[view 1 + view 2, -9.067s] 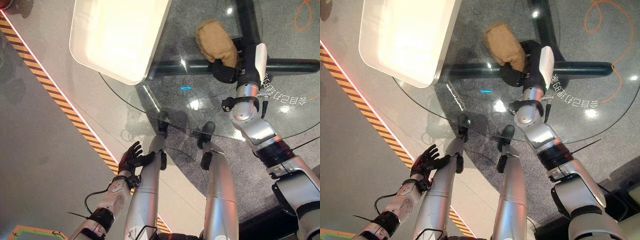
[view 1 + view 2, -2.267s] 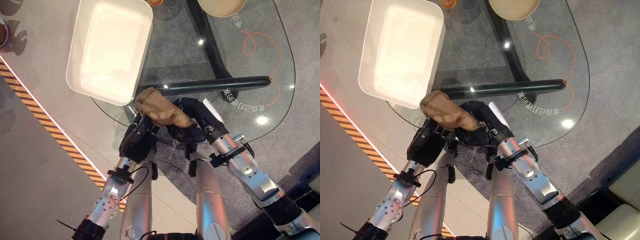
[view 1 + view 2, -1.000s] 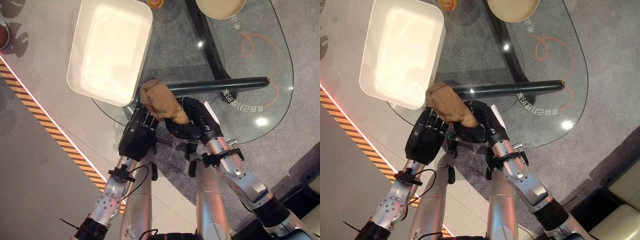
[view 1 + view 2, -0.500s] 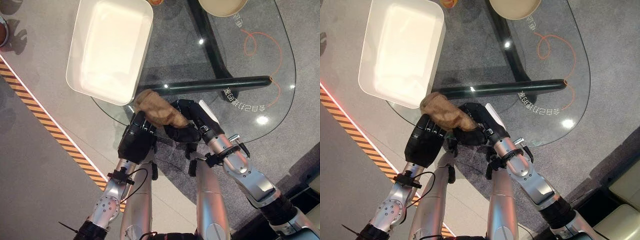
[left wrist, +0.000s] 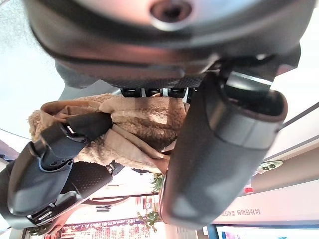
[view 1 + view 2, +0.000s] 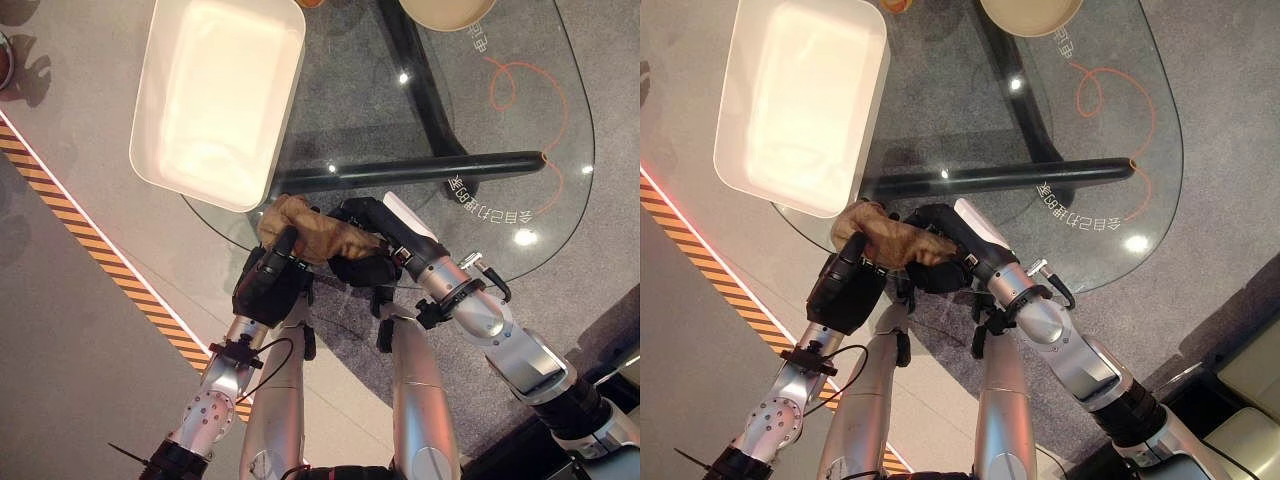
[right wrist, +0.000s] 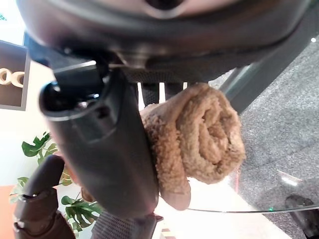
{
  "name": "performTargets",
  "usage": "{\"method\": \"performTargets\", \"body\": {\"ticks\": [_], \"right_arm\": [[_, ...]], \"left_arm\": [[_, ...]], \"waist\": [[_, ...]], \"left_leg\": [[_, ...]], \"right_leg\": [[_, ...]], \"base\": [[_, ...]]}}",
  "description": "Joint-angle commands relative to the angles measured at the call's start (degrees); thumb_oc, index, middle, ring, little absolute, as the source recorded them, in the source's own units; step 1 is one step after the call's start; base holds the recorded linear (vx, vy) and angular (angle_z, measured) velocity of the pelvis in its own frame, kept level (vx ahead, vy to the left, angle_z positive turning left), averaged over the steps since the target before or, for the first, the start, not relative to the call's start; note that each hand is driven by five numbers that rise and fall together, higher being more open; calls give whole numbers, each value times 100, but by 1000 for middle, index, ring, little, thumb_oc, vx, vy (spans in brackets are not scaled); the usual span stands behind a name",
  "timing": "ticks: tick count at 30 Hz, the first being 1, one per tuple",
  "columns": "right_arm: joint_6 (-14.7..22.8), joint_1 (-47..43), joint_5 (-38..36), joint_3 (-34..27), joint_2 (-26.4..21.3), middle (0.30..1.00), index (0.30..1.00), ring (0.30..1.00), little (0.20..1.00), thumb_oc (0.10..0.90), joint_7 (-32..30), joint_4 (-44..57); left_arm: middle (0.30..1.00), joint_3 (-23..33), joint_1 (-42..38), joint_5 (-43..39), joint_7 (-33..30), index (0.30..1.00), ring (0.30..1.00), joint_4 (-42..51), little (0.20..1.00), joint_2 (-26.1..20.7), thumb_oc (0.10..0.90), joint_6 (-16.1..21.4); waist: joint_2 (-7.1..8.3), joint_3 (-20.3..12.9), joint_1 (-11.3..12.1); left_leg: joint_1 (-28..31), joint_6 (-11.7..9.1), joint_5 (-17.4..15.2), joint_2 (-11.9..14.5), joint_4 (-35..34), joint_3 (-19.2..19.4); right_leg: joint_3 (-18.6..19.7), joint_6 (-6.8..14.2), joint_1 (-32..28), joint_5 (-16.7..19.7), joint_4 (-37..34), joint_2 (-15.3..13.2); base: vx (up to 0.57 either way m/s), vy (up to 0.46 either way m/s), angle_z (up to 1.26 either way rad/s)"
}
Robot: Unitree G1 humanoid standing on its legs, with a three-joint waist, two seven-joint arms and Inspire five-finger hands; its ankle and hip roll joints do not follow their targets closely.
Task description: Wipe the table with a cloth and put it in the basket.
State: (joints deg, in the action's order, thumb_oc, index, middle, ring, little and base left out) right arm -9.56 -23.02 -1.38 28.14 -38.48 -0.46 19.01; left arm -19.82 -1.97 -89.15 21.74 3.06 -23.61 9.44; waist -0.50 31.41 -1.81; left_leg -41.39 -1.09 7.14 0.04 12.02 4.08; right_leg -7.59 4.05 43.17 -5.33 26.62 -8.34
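Passing the rolled tan terry cloth [image 6: 310, 233] at frame centre, only right hand clamps it, left hand [image 6: 268, 285] still open around it; next, release rightward, then carry it to the white rectangular plastic basket [image 6: 160, 170] upper left.

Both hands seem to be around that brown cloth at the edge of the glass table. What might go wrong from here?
The cloth is bunched between the left hand and the right hand right at the near rim of the glass table. If one lets go before the other grips firmly, it may drop to the floor. The white basket sits to the left, overhanging the table's edge, so a bump from the left hand might shift it.
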Motion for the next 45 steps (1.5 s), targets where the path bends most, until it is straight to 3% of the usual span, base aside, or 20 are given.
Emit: {"method": "performTargets", "body": {"ticks": [1, 2, 4, 5, 30, 31, 32, 33, 45], "right_arm": [[251, -101, 130, 516, -35, 300, 300, 300, 200, 100, 132, 922], [263, -121, 100, 516, -39, 300, 300, 300, 200, 100, 94, 927], [287, -132, 74, 511, -43, 300, 300, 300, 200, 100, 60, 928], [301, -147, 64, 506, -23, 300, 300, 300, 200, 100, 43, 930], [251, -25, -101, 367, 153, 300, 300, 300, 200, 100, -429, 844], [278, -20, -136, 355, 164, 472, 472, 472, 400, 300, -544, 826], [303, -8, -137, 339, 187, 836, 836, 836, 826, 726, -618, 814], [334, 12, -142, 311, 232, 900, 900, 900, 900, 800, -728, 795], [394, 350, 52, -234, 374, 900, 900, 900, 900, 800, -1510, 746]], "left_arm": [[900, -95, -210, 255, 564, 900, 900, 1496, 900, -47, 800, 152], [900, -111, -220, 233, 525, 900, 900, 1516, 900, -55, 800, 161], [575, -120, -224, 214, 503, 575, 575, 1510, 521, -63, 421, 195], [300, -119, -244, 205, 453, 300, 300, 1503, 200, -56, 100, 315], [300, 1, -164, 90, 319, 300, 300, 1427, 200, 115, 100, 393], [300, -5, -168, 85, 310, 300, 300, 1433, 200, 121, 100, 396], [300, -18, -172, 77, 309, 300, 300, 1436, 200, 127, 100, 411], [300, -26, -173, 82, 313, 300, 300, 1424, 200, 150, 100, 424], [300, 62, -110, 128, 323, 300, 300, 1396, 200, 215, 100, 529]], "waist": [[158, -162, 114], [165, -162, 116], [168, -162, 118], [178, -162, 118], [200, -162, 133], [199, -162, 132], [195, -162, 129], [193, -162, 123], [203, -162, 43]], "left_leg": [[41, 80, -1003, -257, 745, 499], [41, 81, -1006, -257, 753, 500], [40, 79, -1008, -259, 757, 495], [43, 84, -1012, -258, 760, 493], [26, 81, -1064, -250, 818, 514], [21, 80, -1066, -252, 822, 515], [22, 82, -1067, -248, 825, 518], [22, 83, -1071, -249, 828, 523], [67, 95, -1097, -217, 798, 591]], "right_leg": [[-138, 92, -58, 691, -949, 441], [-139, 94, -67, 692, -955, 439], [-143, 95, -67, 691, -952, 438], [-151, 96, -71, 690, -947, 436], [-186, 87, -67, 671, -937, 405], [-183, 85, -69, 671, -944, 403], [-180, 86, -59, 669, -928, 405], [-173, 84, -57, 667, -924, 408], [-131, 102, -61, 656, -903, 433]], "base": [[0, 0, 0], [0, 0, 0], [0, 0, 0], [0, 0, 0], [0, 0, 0], [0, 0, 0], [0, 0, 0], [0, 0, 0], [0, 0, 0]]}}
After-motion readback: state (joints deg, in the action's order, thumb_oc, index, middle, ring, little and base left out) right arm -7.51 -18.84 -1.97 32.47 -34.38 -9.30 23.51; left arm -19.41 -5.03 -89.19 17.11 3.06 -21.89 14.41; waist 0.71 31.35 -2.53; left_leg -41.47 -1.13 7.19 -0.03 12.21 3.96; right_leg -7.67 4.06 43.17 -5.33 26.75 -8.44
